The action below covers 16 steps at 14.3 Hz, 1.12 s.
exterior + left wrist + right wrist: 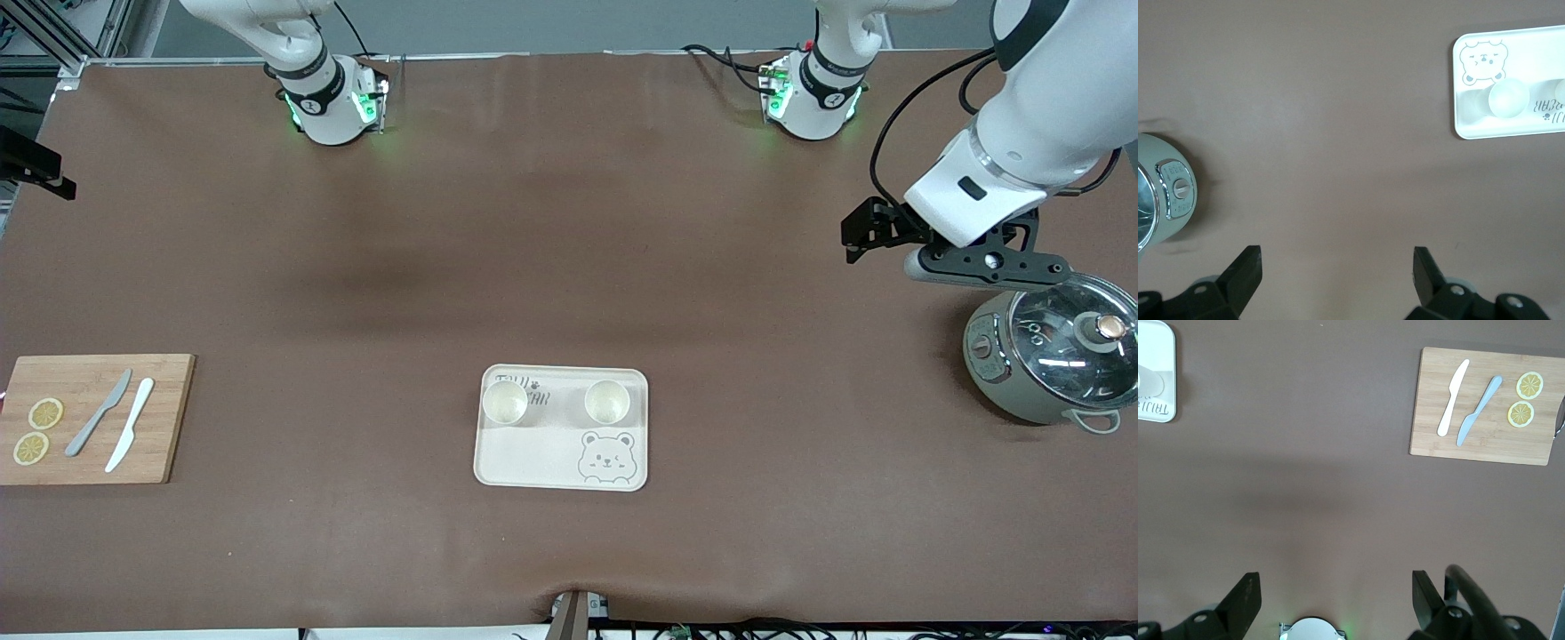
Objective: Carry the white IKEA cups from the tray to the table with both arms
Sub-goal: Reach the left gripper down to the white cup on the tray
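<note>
While both cups [504,402] on tray [533,462]: left end effector [1337,280] and right end effector [1335,603] wide apart, aloft over table [569,267]

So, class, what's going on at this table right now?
Nothing is held yet. Both cups stand on the tray. The left tool is open above the table, beside a pot. The right tool is open too, high over the table near its base.

2 glossy white jointed arms [1040,116] carry black joint bands, green-lit bases [333,102], looping black cables, and matte black 2-finger grippers [1338,283] with silver screws.
</note>
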Each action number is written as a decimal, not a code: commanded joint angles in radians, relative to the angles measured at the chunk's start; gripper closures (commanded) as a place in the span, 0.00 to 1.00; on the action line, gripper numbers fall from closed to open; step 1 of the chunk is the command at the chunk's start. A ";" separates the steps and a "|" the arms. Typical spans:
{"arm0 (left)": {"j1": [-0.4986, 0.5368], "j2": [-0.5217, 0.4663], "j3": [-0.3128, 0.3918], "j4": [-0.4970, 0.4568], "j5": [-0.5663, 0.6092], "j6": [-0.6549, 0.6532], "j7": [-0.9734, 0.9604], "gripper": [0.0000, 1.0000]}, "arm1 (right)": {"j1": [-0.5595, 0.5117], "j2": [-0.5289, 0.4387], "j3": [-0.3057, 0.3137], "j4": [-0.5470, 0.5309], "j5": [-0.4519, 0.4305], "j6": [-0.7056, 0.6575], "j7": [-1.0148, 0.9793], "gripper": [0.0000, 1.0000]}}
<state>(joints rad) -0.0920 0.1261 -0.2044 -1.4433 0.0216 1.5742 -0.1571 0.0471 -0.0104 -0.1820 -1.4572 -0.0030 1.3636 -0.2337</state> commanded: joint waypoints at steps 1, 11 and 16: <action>0.000 -0.003 -0.004 0.001 -0.003 -0.011 0.011 0.00 | -0.013 -0.011 0.010 -0.003 -0.011 0.003 0.005 0.00; -0.089 0.085 -0.026 0.017 -0.016 0.084 -0.142 0.00 | -0.012 -0.011 0.010 -0.003 -0.009 0.005 0.005 0.00; -0.218 0.331 -0.009 0.191 0.043 0.104 -0.232 0.00 | -0.013 -0.011 0.010 -0.003 -0.009 0.003 0.005 0.00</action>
<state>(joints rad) -0.2576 0.3402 -0.2264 -1.3714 0.0314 1.6834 -0.3622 0.0471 -0.0104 -0.1820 -1.4573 -0.0030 1.3655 -0.2336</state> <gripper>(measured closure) 0.000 0.000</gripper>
